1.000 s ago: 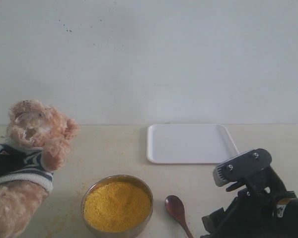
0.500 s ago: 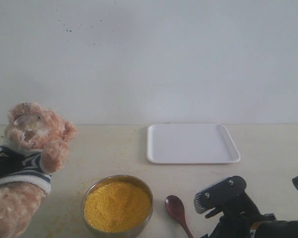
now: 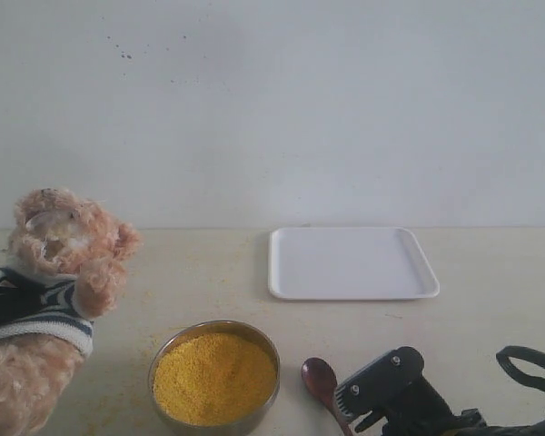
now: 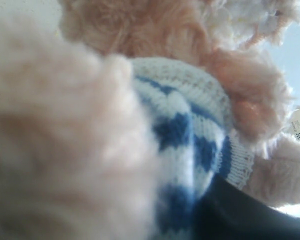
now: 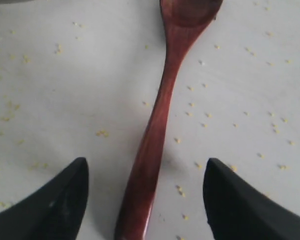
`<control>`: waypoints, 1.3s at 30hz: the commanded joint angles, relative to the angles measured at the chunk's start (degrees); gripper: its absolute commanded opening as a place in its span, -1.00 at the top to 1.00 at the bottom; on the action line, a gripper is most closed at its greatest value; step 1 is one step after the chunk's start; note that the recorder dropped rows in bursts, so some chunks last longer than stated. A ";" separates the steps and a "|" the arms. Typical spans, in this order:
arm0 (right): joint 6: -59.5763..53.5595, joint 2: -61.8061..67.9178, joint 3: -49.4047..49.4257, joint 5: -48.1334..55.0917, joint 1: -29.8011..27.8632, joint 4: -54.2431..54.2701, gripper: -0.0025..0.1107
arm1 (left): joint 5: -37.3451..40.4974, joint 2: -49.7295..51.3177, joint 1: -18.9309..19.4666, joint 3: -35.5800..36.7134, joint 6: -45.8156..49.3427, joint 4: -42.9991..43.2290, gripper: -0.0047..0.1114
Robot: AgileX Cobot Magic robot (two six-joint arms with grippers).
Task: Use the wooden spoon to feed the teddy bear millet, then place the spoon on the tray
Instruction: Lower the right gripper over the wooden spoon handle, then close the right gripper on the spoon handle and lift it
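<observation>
Wooden spoon (image 5: 160, 115), bottom centre | right gripper (image 5: 145, 164) gaping, empty, astride handle for pickup | left gripper (image 4: 232, 216) clasps teddy bear (image 3: 59, 245) for feeding

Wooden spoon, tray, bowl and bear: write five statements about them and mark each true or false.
1. The wooden spoon lies flat on the table, its handle between the open jaws of the right end effector. True.
2. The spoon rests on the white tray. False: it lies on the table beside the metal bowl, apart from the tray.
3. The bowl is filled with millet. True.
4. The teddy bear is at the right of the exterior view. False: it is at the far left.
5. Loose grains are scattered on the table around the spoon. True.
</observation>
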 commanded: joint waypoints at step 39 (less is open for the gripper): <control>0.98 -24.92 -2.52 24.15 -12.09 0.06 0.96 | 0.08 -0.47 -0.02 0.16 0.44 -1.04 0.85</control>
